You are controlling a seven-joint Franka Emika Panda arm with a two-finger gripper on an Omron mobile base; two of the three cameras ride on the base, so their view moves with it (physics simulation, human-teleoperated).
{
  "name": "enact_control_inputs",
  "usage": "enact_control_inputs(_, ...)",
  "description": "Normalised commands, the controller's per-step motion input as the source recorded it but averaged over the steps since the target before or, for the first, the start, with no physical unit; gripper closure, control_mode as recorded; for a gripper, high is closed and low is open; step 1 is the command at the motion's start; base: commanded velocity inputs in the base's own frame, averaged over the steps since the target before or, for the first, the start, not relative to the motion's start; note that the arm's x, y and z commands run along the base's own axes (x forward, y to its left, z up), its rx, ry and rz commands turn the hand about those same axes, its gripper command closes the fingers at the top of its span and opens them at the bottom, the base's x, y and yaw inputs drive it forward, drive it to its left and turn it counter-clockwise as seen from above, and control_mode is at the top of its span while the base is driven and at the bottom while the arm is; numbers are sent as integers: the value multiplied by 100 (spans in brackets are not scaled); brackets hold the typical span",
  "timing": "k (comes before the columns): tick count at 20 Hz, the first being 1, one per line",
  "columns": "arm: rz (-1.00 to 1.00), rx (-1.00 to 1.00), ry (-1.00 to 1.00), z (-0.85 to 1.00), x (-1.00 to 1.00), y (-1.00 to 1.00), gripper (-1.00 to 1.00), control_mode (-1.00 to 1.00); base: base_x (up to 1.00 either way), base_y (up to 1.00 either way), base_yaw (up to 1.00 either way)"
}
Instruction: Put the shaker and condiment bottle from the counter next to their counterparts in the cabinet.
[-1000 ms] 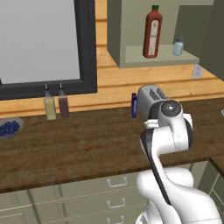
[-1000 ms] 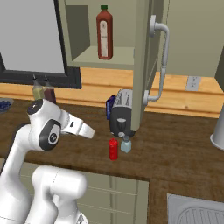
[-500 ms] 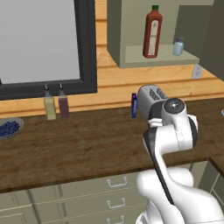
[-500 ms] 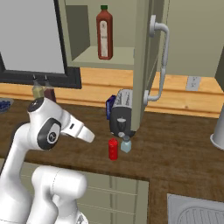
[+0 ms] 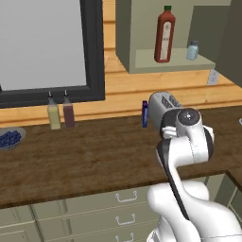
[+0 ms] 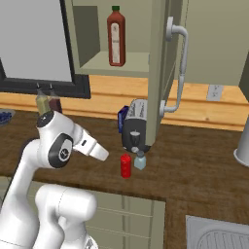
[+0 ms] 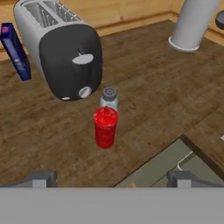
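Observation:
On the counter (image 6: 194,170), the small red condiment bottle (image 6: 126,166) (image 7: 105,127) stands in front of the toaster. The pale shaker (image 6: 140,160) (image 7: 109,97) is right beside it, nearly touching. My gripper (image 7: 113,180) hovers above and short of the bottle, open, with nothing between its fingertips (image 7: 41,178). In the right base view the hand (image 6: 99,151) points down toward both from their left. In the open cabinet (image 5: 142,28), the counterparts stand on the shelf: a tall dark red sauce bottle (image 5: 164,35) (image 6: 115,39) and a second shaker (image 5: 192,49).
A toaster (image 7: 65,57) (image 5: 163,106) and a blue packet (image 7: 15,50) stand behind the bottle. The open cabinet door (image 6: 163,73) hangs above them. A grey cylinder (image 7: 192,24) stands to the right, two dispenser bottles (image 5: 61,115) and a bowl of blueberries (image 5: 9,138) to the left, and a sink (image 6: 219,238) at the near right.
The arm has swung slightly to the right, carrying the hand a little closer to the red bottle. The objects have not moved.

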Motion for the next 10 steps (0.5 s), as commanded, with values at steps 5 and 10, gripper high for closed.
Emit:
enact_control_inputs(5,-16,-8,-13,-72,9,0,-100,-100,0,0,0)
enact_control_inputs(10,-27,-12,-20,-56,1,0,-100,-100,0,0,0)
